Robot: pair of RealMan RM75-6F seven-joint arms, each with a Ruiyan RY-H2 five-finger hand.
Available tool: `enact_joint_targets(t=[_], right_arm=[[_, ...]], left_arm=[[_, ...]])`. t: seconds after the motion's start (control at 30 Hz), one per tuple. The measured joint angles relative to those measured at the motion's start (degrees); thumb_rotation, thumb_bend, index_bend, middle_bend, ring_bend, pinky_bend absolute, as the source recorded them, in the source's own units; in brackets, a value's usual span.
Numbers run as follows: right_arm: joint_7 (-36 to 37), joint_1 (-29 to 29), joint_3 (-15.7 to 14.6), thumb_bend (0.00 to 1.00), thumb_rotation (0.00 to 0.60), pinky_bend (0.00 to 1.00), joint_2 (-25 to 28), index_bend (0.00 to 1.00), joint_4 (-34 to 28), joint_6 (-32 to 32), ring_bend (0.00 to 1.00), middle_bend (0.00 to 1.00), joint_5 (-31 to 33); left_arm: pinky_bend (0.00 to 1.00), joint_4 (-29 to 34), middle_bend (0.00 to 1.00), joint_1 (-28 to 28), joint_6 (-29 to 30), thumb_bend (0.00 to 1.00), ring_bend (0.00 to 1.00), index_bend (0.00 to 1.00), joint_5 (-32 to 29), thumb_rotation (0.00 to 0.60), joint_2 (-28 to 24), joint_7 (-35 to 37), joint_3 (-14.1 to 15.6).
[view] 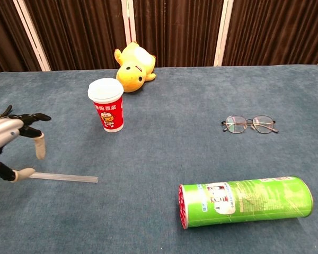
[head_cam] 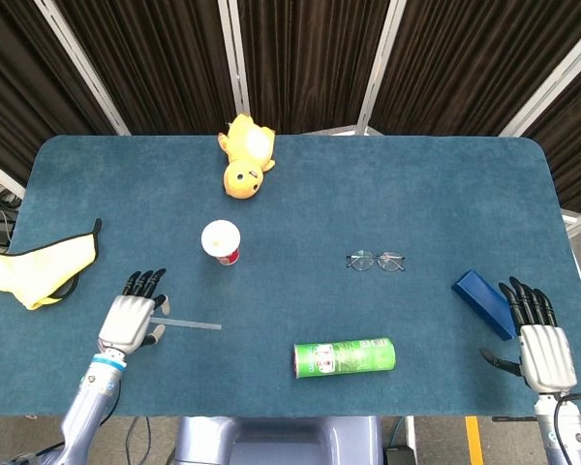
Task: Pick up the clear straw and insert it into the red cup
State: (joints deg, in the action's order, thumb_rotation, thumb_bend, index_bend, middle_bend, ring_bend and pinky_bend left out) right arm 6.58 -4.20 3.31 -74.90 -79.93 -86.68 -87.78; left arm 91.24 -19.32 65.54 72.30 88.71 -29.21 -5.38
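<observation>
The clear straw (head_cam: 189, 325) (view: 63, 178) lies flat on the blue table, front left. The red cup (head_cam: 221, 241) (view: 107, 105) with a white lid stands upright behind it. My left hand (head_cam: 131, 316) (view: 13, 143) hovers over the straw's left end, fingers spread, holding nothing. My right hand (head_cam: 540, 341) hovers open at the table's front right corner, beside a blue box; the chest view does not show it.
A green can (head_cam: 344, 357) (view: 245, 201) lies on its side at the front. Glasses (head_cam: 376, 261) (view: 250, 124) lie right of centre. A yellow plush (head_cam: 245, 155) (view: 133, 65) is at the back, a yellow cloth (head_cam: 37, 270) at the left edge, a blue box (head_cam: 481, 302) near the right hand.
</observation>
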Motion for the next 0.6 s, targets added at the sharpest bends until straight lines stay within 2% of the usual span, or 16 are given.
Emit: enact_joint_targets(t=[0.6], right_arm=[[0.49, 0.08, 0.13, 0.03, 0.600, 0.00, 0.14, 0.00, -0.13, -0.22, 0.00, 0.00, 0.05]], left_arm=[[0.00, -3.91, 0.00, -3.38, -1.46, 0.35, 0.00, 0.48, -4.62, 0.600, 6.37, -3.86, 0.15]])
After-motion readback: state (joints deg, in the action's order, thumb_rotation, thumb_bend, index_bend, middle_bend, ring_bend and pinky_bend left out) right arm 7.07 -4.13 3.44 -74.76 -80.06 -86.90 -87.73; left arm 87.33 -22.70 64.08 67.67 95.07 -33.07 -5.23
